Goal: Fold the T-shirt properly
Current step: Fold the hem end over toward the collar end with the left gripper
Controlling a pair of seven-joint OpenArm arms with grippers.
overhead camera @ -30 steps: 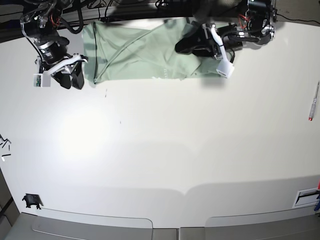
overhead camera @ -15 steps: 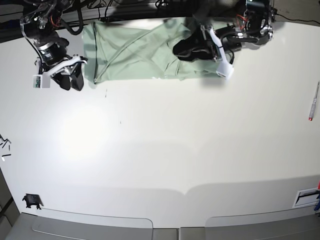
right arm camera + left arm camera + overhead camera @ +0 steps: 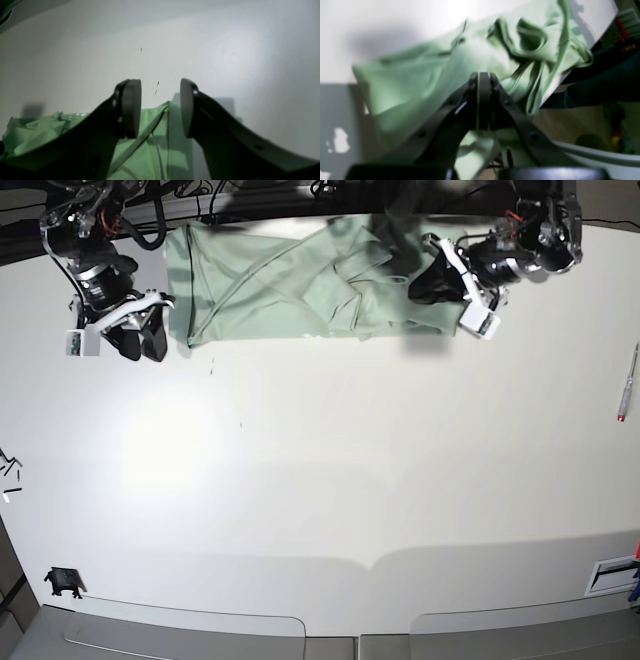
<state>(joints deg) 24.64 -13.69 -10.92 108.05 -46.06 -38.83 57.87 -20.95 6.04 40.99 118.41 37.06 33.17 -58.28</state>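
1. We see the T-shirt [image 3: 290, 280] lying rumpled along the far edge of the white table [image 3: 330, 480], left of centre.
2. Our left gripper [image 3: 480, 82] is clenched on a fold of the T-shirt at its right end, with green cloth showing between the closed fingers.
3. Our right gripper [image 3: 160, 107] hangs released, jaws apart, just beside the shirt's left edge and holding nothing.
4. A pen [image 3: 627, 385] lies near the table's right edge, well apart from the shirt.
5. Small dark bits [image 3: 63, 582] sit at the near left corner.
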